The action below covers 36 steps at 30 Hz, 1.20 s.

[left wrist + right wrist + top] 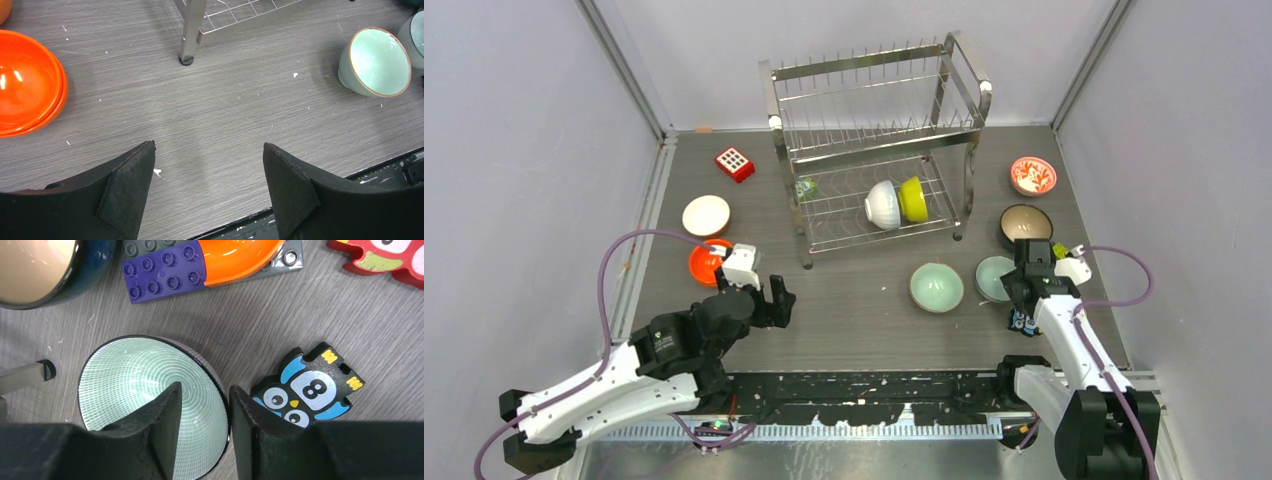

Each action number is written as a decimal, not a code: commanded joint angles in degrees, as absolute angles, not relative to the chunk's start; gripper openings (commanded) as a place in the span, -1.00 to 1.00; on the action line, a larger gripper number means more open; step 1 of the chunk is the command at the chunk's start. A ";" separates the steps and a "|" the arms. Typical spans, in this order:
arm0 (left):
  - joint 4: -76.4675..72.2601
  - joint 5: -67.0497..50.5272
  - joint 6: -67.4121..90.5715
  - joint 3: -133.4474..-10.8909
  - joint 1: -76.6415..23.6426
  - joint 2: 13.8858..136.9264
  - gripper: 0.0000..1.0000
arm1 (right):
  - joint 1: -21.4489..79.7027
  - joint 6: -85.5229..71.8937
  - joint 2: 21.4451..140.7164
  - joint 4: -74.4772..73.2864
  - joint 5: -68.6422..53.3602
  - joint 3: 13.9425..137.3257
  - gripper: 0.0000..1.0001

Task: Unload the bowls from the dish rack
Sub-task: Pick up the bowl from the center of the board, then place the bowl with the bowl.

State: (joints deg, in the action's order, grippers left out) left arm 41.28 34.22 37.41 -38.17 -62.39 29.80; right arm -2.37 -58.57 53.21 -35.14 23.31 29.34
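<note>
Status | right claw astride teal bowl rim on desk, nearly together, clamp unclear | left claw apart, empty | white bowl, yellow bowl in rack lower tier, far-right of left claw

Shiny steel wire dish rack, glossy orange bowl, matt woodgrain table.

Bare counter runs clear from left hand to the rack front; only its legs and the orange bowl at left intrude. Right side tight: right hand hemmed by striped bowl, dark bowl, owl piece, bricks, teal bowl.
</note>
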 commanded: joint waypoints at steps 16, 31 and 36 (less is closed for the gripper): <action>39.37 35.02 38.23 -38.59 -62.53 29.56 0.60 | -2.64 -57.09 50.28 -32.51 22.86 28.99 -0.99; 39.31 35.08 38.35 -38.86 -62.58 33.20 0.60 | 4.92 -43.91 40.91 -49.21 7.07 47.62 -0.99; 39.57 35.86 38.24 -38.90 -62.57 33.04 0.60 | 16.71 -41.95 46.87 -50.30 5.87 50.39 -0.99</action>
State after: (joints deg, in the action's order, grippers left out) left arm 40.99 34.41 37.50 -38.17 -62.39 33.36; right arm 10.13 -45.01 43.03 -49.91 10.20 46.44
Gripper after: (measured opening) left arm 0.799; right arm 0.061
